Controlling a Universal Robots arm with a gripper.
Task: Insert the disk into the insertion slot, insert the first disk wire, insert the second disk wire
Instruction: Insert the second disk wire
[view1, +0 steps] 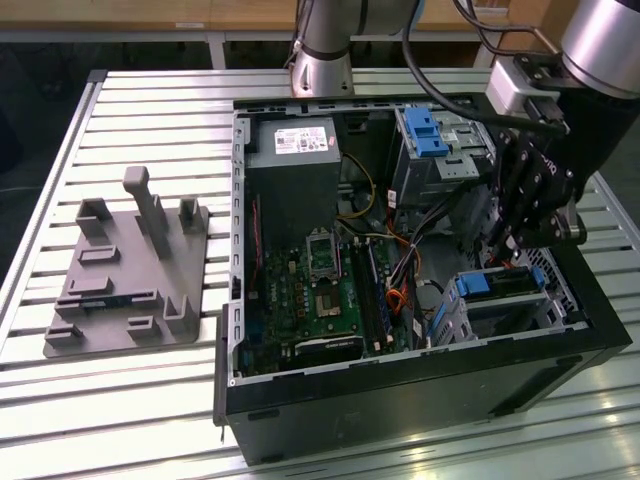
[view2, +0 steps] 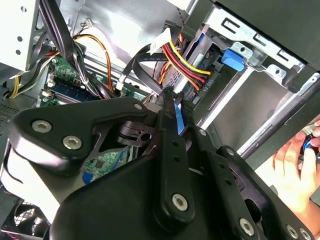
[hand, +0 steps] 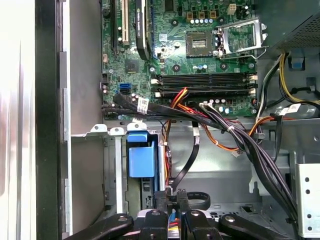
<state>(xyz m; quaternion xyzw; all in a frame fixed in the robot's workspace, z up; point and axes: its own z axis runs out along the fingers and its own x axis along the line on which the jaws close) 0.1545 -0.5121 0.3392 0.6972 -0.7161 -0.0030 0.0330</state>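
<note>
gripper (view1: 503, 247) low inside the case, directly over the insertion slot (view1: 465, 312); disk (view1: 497, 284) seated within, long axis across; fingers pinched together on a wire connector (view2: 171, 111).

Green motherboard (view1: 310, 300), grey fixture (view1: 130, 270), slatted table (view1: 150, 100)

**Much of the drive corner stays in sight**

In the exterior view the claw (view1: 515, 240) is just behind the insertion slot (view1: 505, 300). The disk (view1: 500, 283) shows a black face between blue ends. In the second wrist view, a hand (view2: 295, 167) is cut by the edge. What the fingertips (hand: 172, 197) pinch is hidden.
</note>
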